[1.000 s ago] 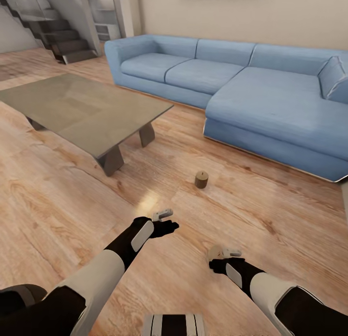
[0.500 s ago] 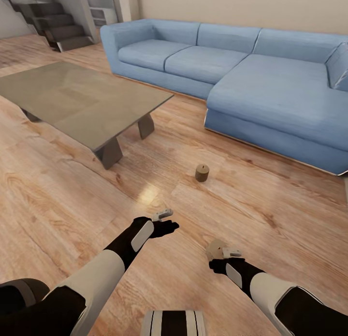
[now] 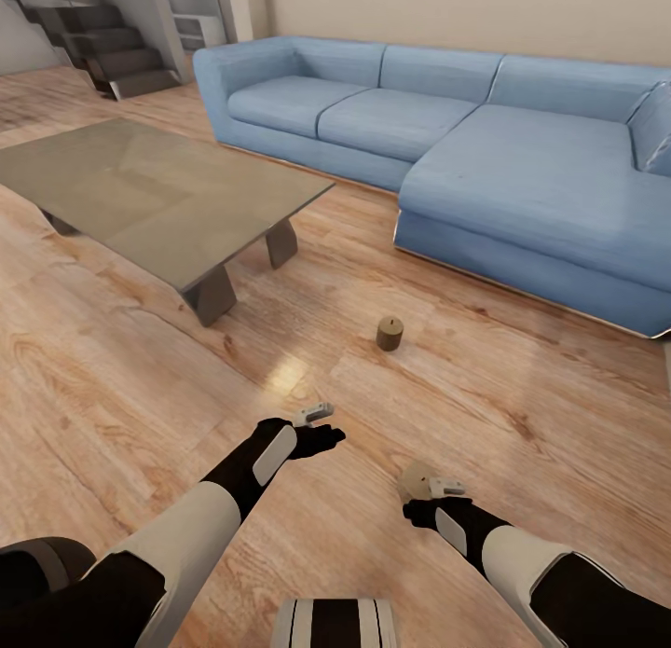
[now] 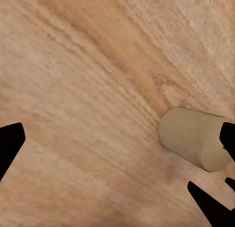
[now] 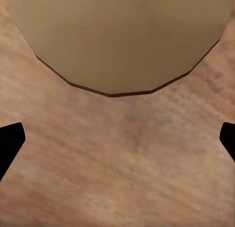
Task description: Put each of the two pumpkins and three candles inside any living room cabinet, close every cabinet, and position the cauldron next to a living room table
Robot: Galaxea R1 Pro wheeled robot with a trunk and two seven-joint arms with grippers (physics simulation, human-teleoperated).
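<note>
A short brown candle (image 3: 390, 334) stands upright on the wood floor between the sofa and the coffee table (image 3: 158, 196). A second, paler tan candle (image 3: 413, 478) sits on the floor right by my right gripper (image 3: 431, 496). In the right wrist view this candle (image 5: 117, 36) lies just beyond the gripper (image 5: 117, 144), whose fingers are spread wide and open. My left gripper (image 3: 321, 422) hovers open over bare floor. The left wrist view shows the tan candle (image 4: 193, 144) off to one side of that gripper (image 4: 117, 144). The pumpkins and cabinet are out of view, but the cauldron shows in part at the lower left edge.
A large blue L-shaped sofa (image 3: 522, 163) runs along the far wall and right side. Dark stairs (image 3: 112, 61) rise at the far left. Open wood floor (image 3: 121, 396) stretches around both arms and in front of the table.
Between one second and half a second ago the whole picture shifted, with sofa and table sliding upward, so the camera moved. Both arms kept their pose, and nothing has changed since.
</note>
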